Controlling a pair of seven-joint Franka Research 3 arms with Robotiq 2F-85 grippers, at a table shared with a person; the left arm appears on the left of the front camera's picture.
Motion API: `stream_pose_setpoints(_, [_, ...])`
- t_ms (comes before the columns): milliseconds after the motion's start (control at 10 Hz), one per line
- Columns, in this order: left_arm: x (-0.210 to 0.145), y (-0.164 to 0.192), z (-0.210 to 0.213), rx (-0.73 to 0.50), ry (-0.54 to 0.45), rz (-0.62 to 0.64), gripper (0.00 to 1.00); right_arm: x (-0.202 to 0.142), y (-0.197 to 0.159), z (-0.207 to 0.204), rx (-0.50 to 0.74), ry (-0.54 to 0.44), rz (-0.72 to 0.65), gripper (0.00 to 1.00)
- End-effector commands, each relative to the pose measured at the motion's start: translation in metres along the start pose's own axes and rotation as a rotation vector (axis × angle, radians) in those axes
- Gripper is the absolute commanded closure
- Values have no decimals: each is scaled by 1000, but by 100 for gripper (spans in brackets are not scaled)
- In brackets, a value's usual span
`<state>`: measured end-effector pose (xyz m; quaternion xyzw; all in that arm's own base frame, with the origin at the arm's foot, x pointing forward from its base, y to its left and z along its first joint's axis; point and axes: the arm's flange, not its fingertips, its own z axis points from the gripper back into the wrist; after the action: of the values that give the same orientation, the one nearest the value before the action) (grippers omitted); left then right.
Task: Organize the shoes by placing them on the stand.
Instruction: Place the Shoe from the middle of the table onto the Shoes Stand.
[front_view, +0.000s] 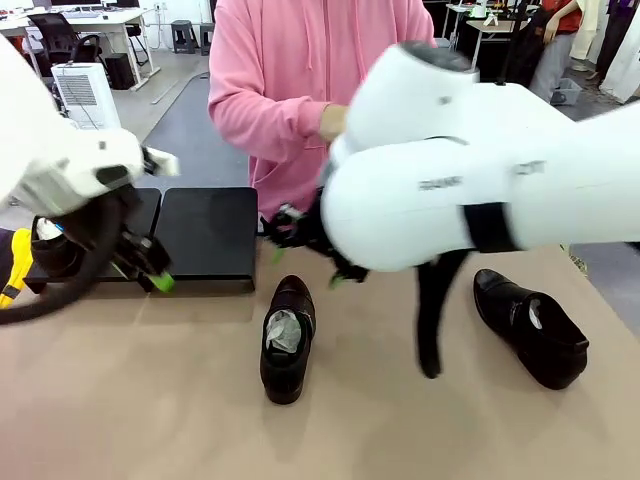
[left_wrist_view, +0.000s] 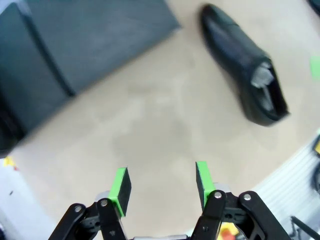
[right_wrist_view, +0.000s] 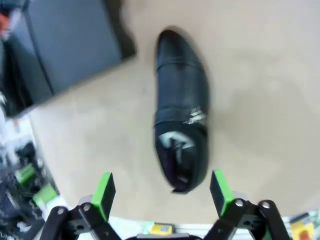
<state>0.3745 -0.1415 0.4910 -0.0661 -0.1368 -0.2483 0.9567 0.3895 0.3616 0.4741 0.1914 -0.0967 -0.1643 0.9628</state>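
A glossy black leather dress shoe (front_view: 287, 340) with a pale inside lies near the middle of the tan surface (front_view: 150, 400), just on the near side of the low matte-black two-platform stand (front_view: 207, 232). A second black dress shoe (front_view: 530, 325) lies well apart to the right, and both are off the stand. The right fingers (right_wrist_view: 104, 194) stand wide open and grip nothing, hanging over the middle shoe so its heel end shows between their green pads. The left fingers (left_wrist_view: 120, 186) are parted and empty over bare surface by the stand's near edge, and a person in a pink hooded top (front_view: 290, 90) stands at the far side.
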Motion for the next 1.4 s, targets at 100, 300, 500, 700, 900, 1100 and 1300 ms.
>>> stream_pose_setpoints(100, [-12, -69, -10, -104, 71, 162, 32, 12, -43, 15, -116, -130, -236, 0])
stream_pose_setpoints(300, [-5, -89, -29, -93, 74, 318, 32, 22, -48, 21, -60, -92, -160, 0])
stream_pose_setpoints(500, [13, -103, -58, -86, 93, 361, 32, 22, -48, 21, -60, -92, -160, 0])
stream_pose_setpoints(700, [33, -106, -87, -151, 129, 412, 32, 22, -48, 21, -60, -92, -160, 0])
stream_pose_setpoints(900, [49, -107, -112, -142, 145, 447, 32, 22, -48, 21, -60, -92, -160, 0])
stream_pose_setpoints(1100, [56, -107, -127, -103, 151, 463, 32, 22, -48, 21, -60, -92, -160, 0])
stream_pose_setpoints(1300, [61, -109, -141, -90, 149, 463, 32, 22, -48, 21, -60, -92, -160, 0])
